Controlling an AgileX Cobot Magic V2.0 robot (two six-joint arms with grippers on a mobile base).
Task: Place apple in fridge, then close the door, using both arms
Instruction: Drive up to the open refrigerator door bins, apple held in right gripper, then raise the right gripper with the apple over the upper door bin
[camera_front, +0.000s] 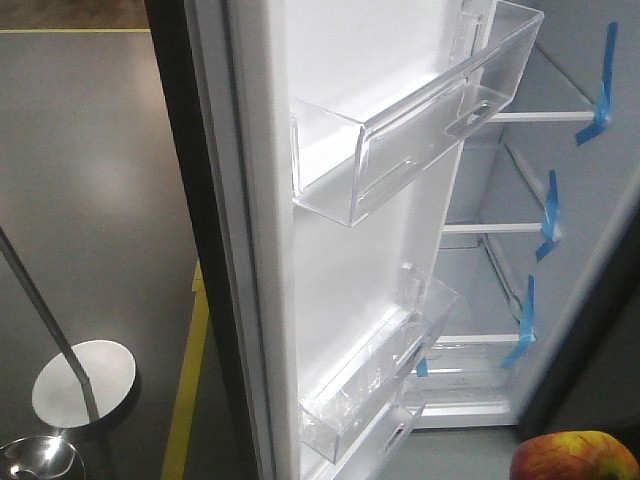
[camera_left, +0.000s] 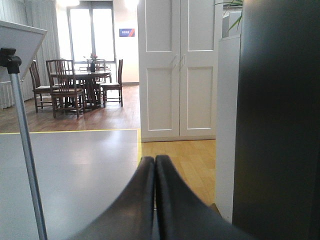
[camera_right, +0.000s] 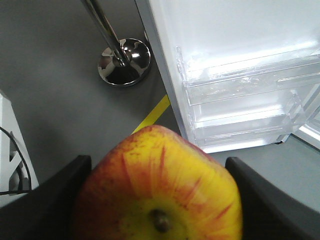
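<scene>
The right end effector (camera_right: 159, 200) is gripping the apple (camera_right: 165, 170) just in front of the open fridge (camera_front: 480, 170), not yet inside, so the placing step is running. The left end effector (camera_left: 155, 195) is closed, holding nothing. Next, the apple probably needs carrying onto a shelf (camera_front: 480, 228).
</scene>
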